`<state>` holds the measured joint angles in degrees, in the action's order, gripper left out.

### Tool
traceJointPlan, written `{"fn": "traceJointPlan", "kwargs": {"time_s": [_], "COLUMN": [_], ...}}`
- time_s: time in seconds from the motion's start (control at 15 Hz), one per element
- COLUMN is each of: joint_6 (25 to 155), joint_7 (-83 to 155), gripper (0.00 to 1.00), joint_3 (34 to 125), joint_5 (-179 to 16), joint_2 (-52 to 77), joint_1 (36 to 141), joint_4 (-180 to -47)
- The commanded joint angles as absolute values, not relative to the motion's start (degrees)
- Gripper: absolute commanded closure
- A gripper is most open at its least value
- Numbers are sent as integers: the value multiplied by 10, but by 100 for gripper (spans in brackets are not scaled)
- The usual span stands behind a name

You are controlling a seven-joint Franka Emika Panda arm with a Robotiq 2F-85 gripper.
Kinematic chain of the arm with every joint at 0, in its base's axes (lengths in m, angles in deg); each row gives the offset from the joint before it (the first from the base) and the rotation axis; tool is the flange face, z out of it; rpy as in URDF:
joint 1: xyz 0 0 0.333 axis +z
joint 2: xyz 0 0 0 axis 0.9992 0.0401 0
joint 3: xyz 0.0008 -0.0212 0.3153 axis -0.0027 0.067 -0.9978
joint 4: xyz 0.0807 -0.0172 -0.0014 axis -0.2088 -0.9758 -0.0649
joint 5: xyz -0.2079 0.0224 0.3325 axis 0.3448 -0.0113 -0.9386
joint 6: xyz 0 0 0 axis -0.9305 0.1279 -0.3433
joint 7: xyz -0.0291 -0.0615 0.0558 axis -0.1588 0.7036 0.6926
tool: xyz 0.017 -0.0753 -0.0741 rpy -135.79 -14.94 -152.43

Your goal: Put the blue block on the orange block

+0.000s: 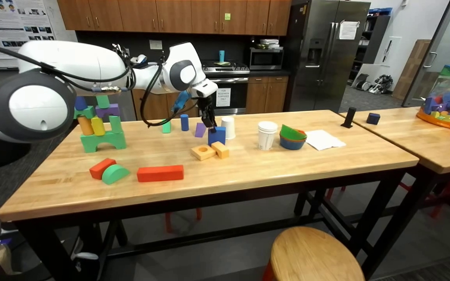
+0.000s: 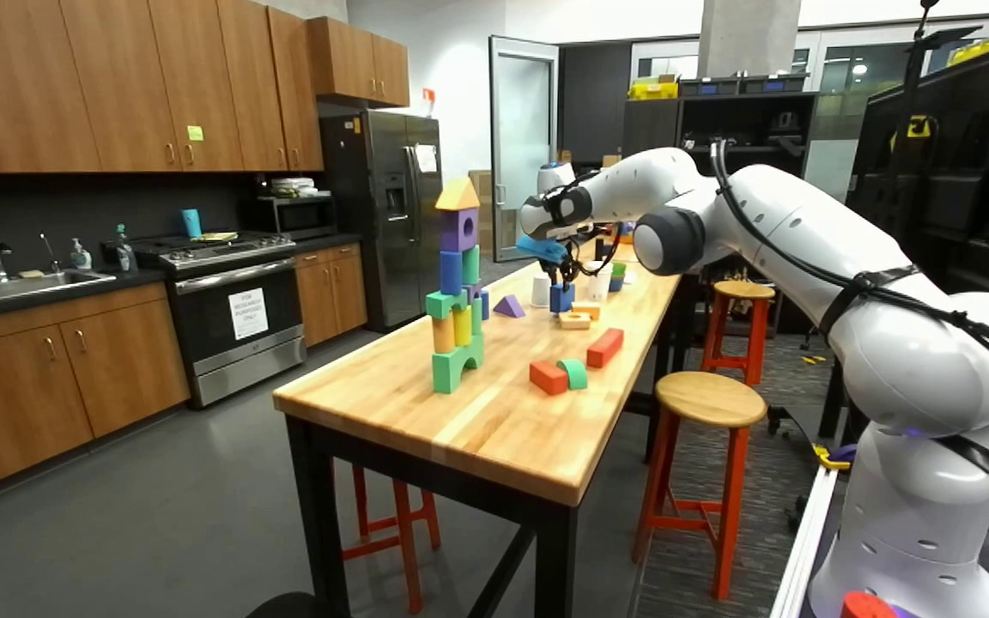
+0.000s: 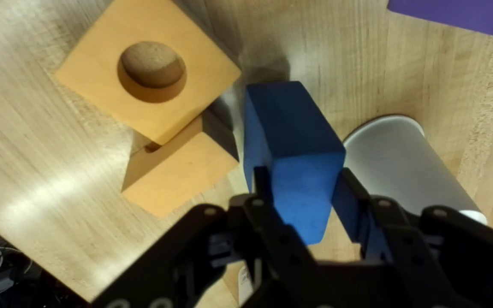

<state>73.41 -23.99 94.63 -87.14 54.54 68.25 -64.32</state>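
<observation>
The blue block (image 1: pixel 218 137) stands on the table (image 1: pixel 248 171); whether it is slightly raised I cannot tell. It also shows in an exterior view (image 2: pixel 561 300) and large in the wrist view (image 3: pixel 300 188). My gripper (image 3: pixel 302 179) reaches down from above, with one finger against each side of the block's upper part. In an exterior view the gripper (image 1: pixel 212 128) sits at the block's top edge. The orange block (image 1: pixel 160 173) is one of the two light-orange blocks lying close beside the blue block. It shows in an exterior view (image 2: pixel 605 348) and in the wrist view.
Two light-orange blocks (image 3: pixel 146 68) lie close beside the blue block. A white cup (image 3: pixel 405 167) stands on its other side. A block tower (image 2: pixel 458 292), a red block with a green half-round (image 1: pixel 115 174), more cups (image 1: pixel 267 136) and bowls (image 1: pixel 292 142) share the table.
</observation>
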Motion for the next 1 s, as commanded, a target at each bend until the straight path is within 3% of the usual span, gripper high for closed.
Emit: {"fn": "traceJointPlan", "kwargs": {"time_s": [0.0,0.93], "joint_6": [720,647], "joint_7": [-193,57], "gripper": [85,85], "joint_3": [946,937], "joint_5": [-858,-859], "joint_2": [506,401], "joint_1": [696,706], "joint_4": [-642,-677]}}
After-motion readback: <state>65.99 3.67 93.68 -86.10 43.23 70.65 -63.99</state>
